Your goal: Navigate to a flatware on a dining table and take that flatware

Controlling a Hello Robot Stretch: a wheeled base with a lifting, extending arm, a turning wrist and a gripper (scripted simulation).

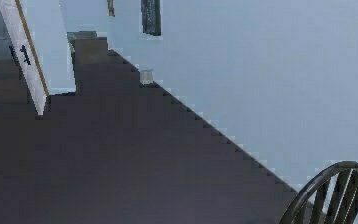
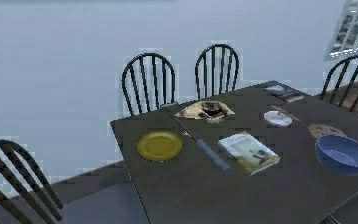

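Observation:
A dark dining table takes up the right half of the arm side view. Near its middle lies a long thin grey piece that looks like flatware, running diagonally between a yellow plate and a closed book. A second thin sliver lies just beyond it, toward a tan mat with a dark thing on it.
On the table also sit a blue bowl, a small white dish and a brown disc. Black spindle chairs ring it. The forward view has dark floor, a pale blue wall, a white door and a chair back.

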